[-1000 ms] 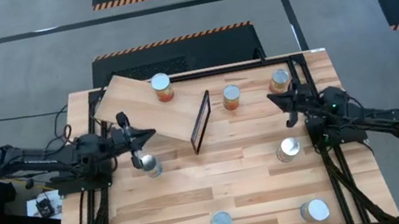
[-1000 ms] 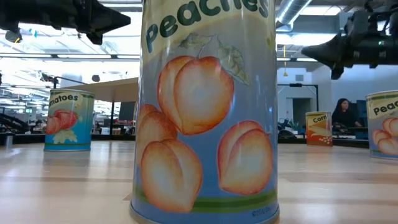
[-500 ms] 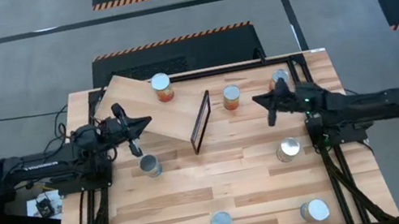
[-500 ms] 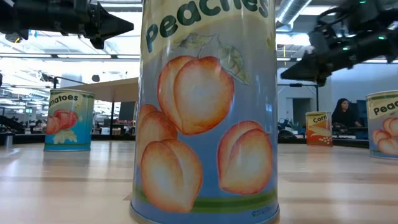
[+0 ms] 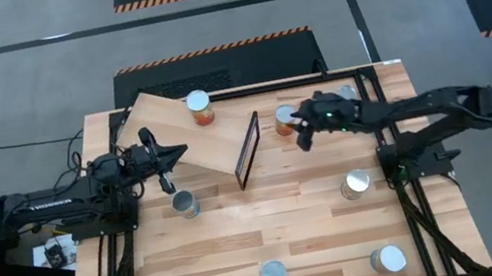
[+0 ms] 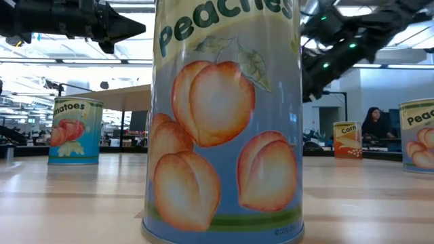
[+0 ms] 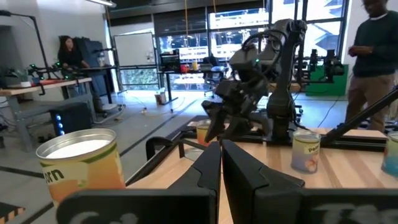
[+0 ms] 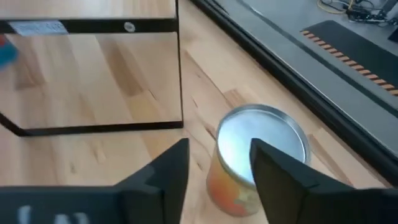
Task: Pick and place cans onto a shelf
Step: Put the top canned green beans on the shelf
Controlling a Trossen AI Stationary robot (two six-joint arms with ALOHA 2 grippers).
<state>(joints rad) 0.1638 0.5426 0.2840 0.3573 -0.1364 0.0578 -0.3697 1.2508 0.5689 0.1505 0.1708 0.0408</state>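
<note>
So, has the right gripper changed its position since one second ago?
Yes. In the high view the right gripper has travelled from near the table's right edge toward the shelf's black frame, and is now beside the orange can, fingers open.

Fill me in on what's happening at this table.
A two-armed robot is shelving cans. The right gripper, fingers open, hovers by an orange-labelled silver-lidded can beside the black frame of the slanted plywood shelf, which holds one similar can. The left gripper, shut and empty, waits by the shelf. Other cans stand around the slatted wooden table.
</note>
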